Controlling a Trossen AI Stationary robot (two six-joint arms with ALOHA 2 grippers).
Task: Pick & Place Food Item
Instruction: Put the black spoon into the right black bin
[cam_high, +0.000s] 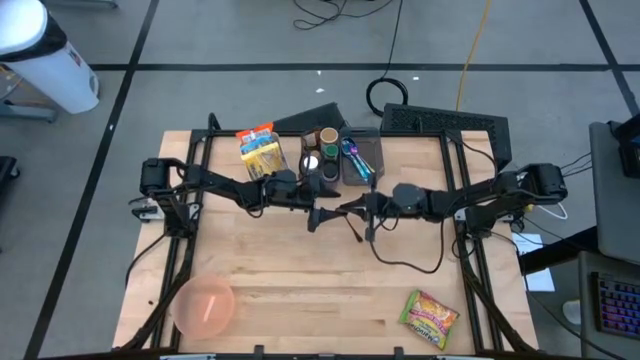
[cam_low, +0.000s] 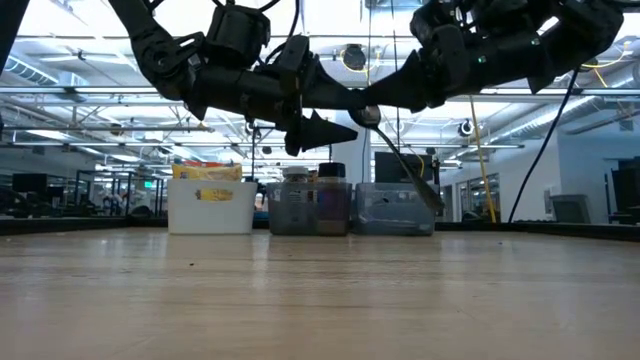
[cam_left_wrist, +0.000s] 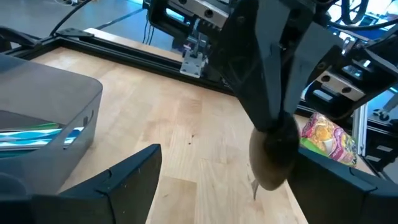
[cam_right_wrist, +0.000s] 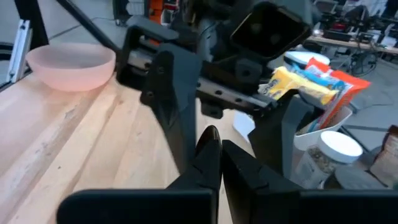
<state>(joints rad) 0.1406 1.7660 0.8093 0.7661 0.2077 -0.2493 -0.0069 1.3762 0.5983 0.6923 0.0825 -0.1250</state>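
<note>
Centrally, left gripper (cam_high: 318, 214) and right gripper (cam_high: 352, 208) crowd together.

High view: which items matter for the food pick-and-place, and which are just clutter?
Probably in the job:
- food packet, near table corner
- pink bowl, likely the drop spot
- left gripper, open, mid-table
- right gripper, shut, facing it

Lying about:
- white snack bin
- jars
- grey utensil bin
- keyboard

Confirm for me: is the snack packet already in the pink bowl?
No. The snack packet lies on the table's front right, and the pink bowl at front left is empty.
</note>
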